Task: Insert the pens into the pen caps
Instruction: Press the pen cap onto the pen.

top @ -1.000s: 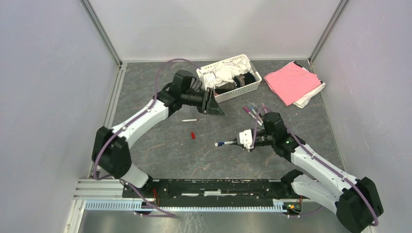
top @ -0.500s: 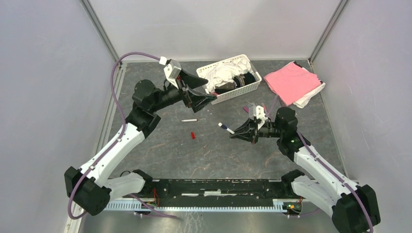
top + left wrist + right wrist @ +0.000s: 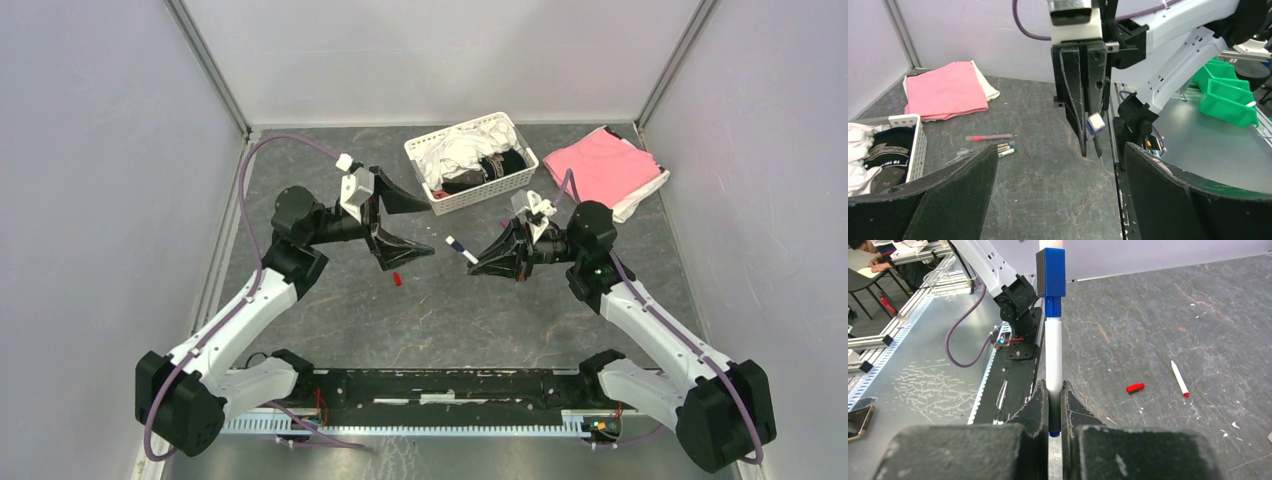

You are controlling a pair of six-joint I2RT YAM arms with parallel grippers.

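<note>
- Basket (image 3: 480, 190) of cloths at far edge of table (image 3: 330, 320), pink cloth (image 3: 600, 165) to its right.
- Left gripper (image 3: 425, 228): jaws spread wide, empty, raised near red cap (image 3: 397, 278).
- Right gripper (image 3: 1052, 392): clamped on white pen (image 3: 1053, 355), blue cap (image 3: 1051, 272) on its free end, held aloft.
- Loose pens (image 3: 989, 137) lie near pink cloth; red-tipped pen (image 3: 1179, 378) beside red cap.

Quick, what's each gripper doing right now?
Left gripper: open, holding nothing.
Right gripper: shut on a pen.
</note>
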